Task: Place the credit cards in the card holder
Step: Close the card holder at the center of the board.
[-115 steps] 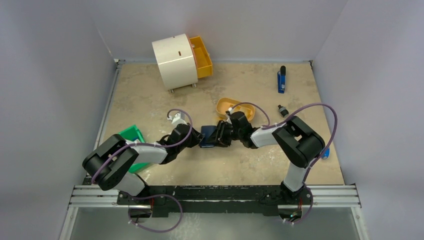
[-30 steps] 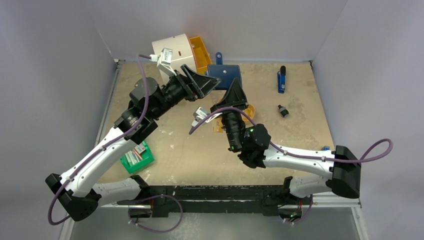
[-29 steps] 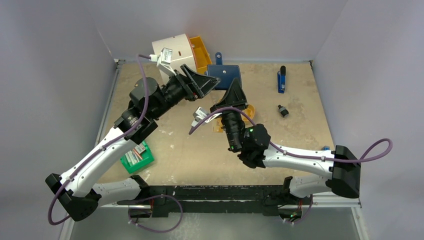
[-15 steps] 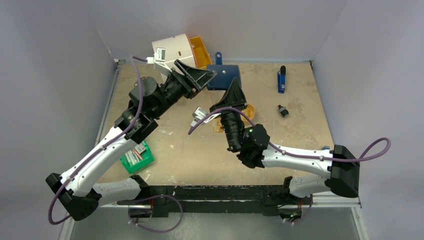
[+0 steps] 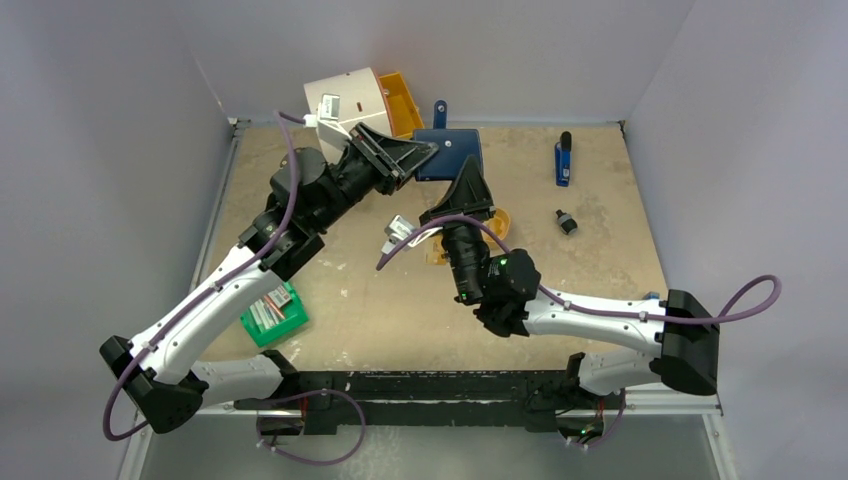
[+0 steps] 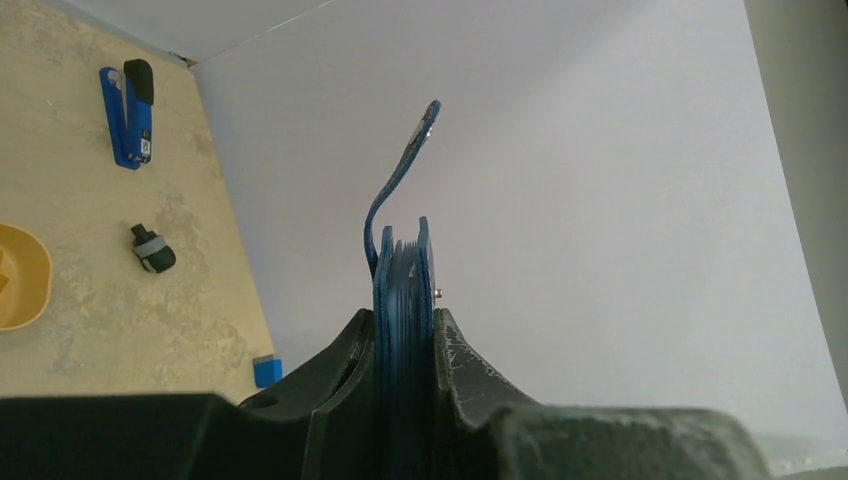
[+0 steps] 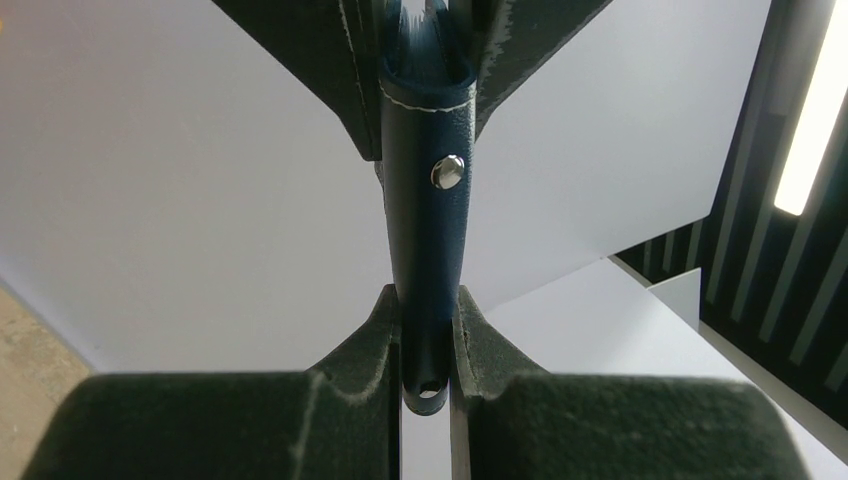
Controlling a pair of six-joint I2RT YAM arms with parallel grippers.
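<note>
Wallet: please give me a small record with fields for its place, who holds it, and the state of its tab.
wallet: folded, held in the air over the far side of the table
left claw: shut on wallet
right claw: shut on wallet
tab: unfastened, sticking out past the wallet edge

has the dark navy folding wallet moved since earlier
Yes: the dark navy folding wallet went from nearer than the orange oval tray to beyond it.

One card holder (image 5: 450,152), one orange tray (image 6: 18,290), one green box (image 5: 275,334), one white drum (image 5: 345,95), seemingly one stapler (image 5: 563,160).
</note>
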